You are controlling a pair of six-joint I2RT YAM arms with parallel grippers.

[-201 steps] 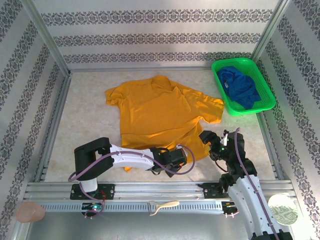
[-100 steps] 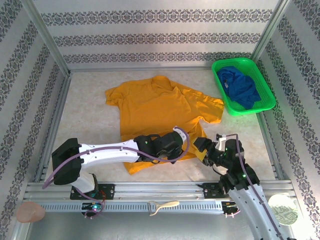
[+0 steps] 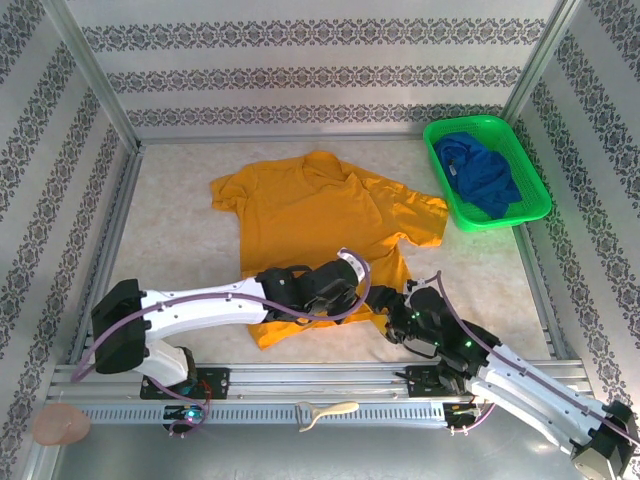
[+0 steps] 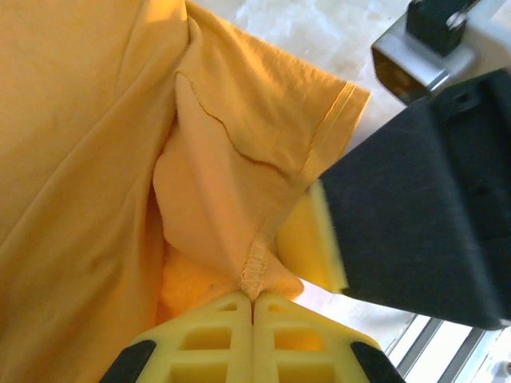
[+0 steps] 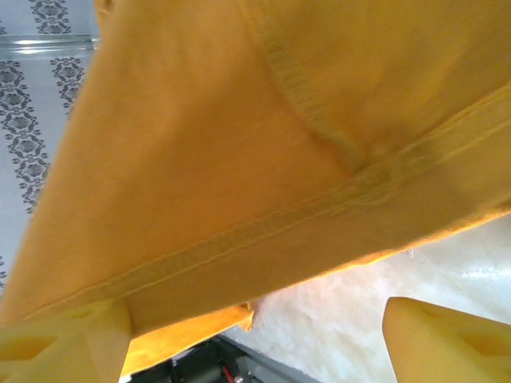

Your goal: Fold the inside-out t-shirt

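1. T-shirt [image 3: 310, 215] spread on worktop [image 3: 170, 250], roughly mid-field; collar toward far wall, short sleeves out to either side; plain orange-yellow, wrinkled, no print.
2. Most of cloth lying flat; near hem at its right end gathered and raised off worktop, between the two arms.
3. Left fingers [image 4: 239, 319] pressed fully together, pinching a stitched seam at hem edge; cloth falling away from pinch point in loose folds.
4. Left arm stretched low along near side of worktop, from its base toward shirt's near-right corner.
5. Right fingers [image 3: 400, 318] spread wide, nothing gripped; just beside left fingers at same corner of shirt.
6. Right wrist view: yellow pads [image 5: 68, 343] at the two lower corners, well apart; stitched hem band sagging across gap above them; pale worktop lit beneath cloth; whether cloth touches left-hand pad, cannot tell.
7. Left wrist view: one yellow pad and black body of right fingers close against hem, immediately right of pinch point.
8. Green basket [image 3: 500, 222] at far right corner of worktop, holding dark blue garment [image 3: 485, 175]; well apart from raised hem.
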